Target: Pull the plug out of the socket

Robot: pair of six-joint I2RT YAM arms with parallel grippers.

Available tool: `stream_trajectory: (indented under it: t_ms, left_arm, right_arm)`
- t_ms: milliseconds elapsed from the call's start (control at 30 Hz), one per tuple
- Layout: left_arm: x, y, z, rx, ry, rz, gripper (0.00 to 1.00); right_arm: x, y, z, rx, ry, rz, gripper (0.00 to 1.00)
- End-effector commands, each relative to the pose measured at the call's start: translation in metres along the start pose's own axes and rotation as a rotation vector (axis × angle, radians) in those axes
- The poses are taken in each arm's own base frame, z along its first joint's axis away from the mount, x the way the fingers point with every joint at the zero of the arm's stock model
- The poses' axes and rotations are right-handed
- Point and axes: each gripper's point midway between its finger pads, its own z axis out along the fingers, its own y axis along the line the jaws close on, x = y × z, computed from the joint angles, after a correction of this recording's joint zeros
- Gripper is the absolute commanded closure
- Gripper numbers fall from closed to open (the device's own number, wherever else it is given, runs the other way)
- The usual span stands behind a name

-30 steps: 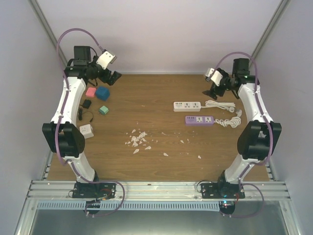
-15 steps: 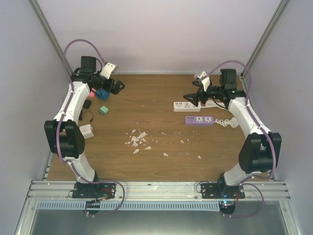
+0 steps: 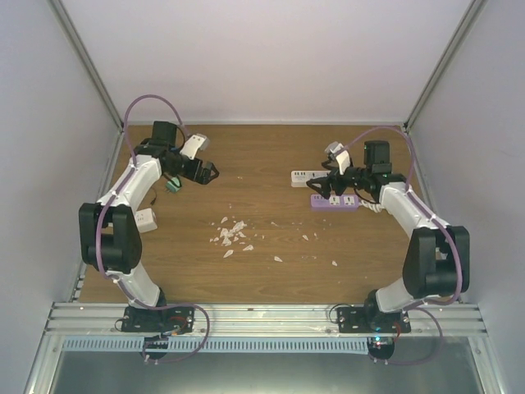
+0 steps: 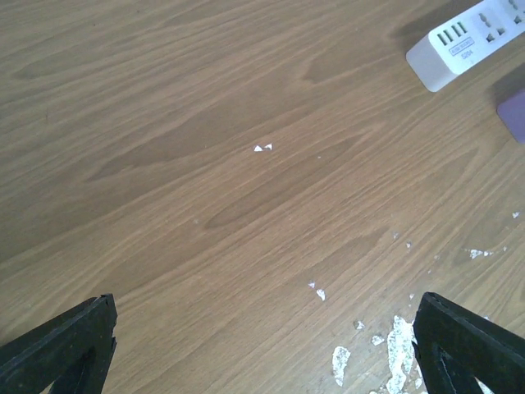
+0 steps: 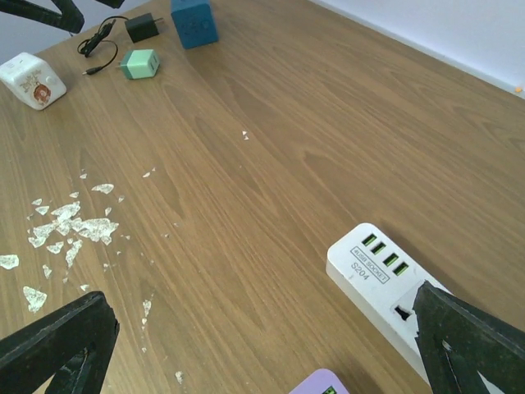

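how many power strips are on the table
2: a white rectangular plastic power strip at the far right, and a purple plastic power strip beside it, on its near side.

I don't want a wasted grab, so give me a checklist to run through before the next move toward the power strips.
1. The left gripper is open: ok.
2. The right gripper is open: ok.
3. The right gripper is at the white power strip and purple power strip: ok, it hovers over them.
4. The plug to pull is located: cannot tell, none shows in the sockets in view.
5. The paper scraps are out of the way: ok, they lie apart from both strips.
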Motion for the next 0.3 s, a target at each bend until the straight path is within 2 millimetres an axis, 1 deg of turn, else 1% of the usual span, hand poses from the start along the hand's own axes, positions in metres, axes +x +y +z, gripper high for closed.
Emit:
stream_trajectory:
  t_ms: [0, 100, 267]
  left_arm:
    - [-0.0202, -0.0065, -0.0100, 0.011, -0.091, 0.006, 0.01]
    - [-0.0202, -0.0068, -0.0103, 0.009, -0.093, 0.008, 0.01]
    - [-0.0220, -0.0012, -0.0113, -0.023, -0.092, 0.002, 0.01]
  right_arm:
    - [-0.0134, 0.0034, -0.0047, 0.015, -0.039, -0.044, 0.00]
    - [-0.0138, 0.0031, -0.0050, 0.016, -0.040, -0.049, 0.00]
    - [-0.0148, 0.0031, -0.0050, 0.014, -0.045, -0.054, 0.00]
